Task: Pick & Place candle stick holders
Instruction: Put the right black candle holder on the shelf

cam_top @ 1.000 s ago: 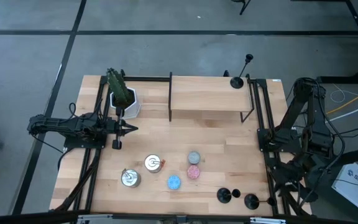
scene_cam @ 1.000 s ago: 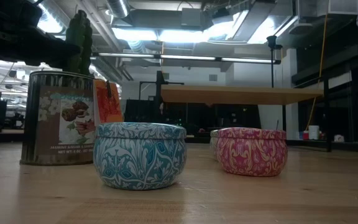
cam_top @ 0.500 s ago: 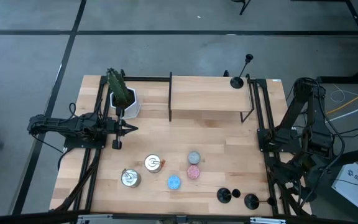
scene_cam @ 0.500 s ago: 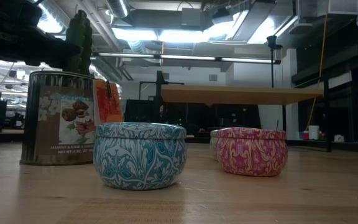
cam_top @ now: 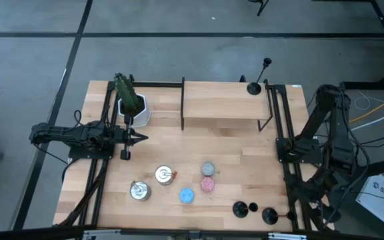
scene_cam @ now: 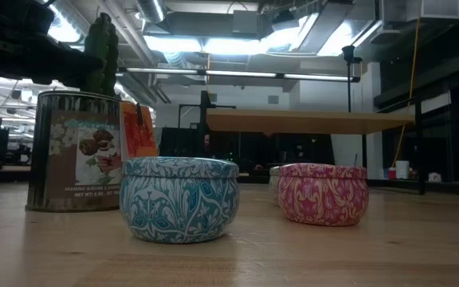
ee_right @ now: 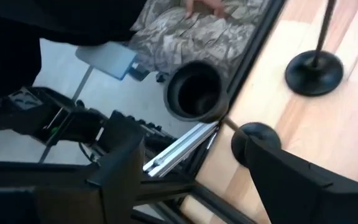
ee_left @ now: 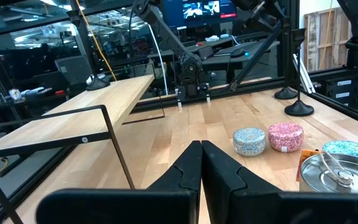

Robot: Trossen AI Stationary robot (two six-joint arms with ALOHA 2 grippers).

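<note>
Holders: two at the near right table edge [cam_top: 241, 209] [cam_top: 269, 215]; one on the shelf [cam_top: 253, 87].
Right gripper [ee_right: 191, 168]: fingers spread wide, empty, above the nearest cup [ee_right: 196, 91].
Left gripper [ee_left: 201, 163]: pressed together, idle at left.
Advice: centre the stem between the fingers, then descend straight.

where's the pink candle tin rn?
High view: the pink tin sits near the table's front middle, just in front of the grey tin and to the right of the blue tin.
</note>
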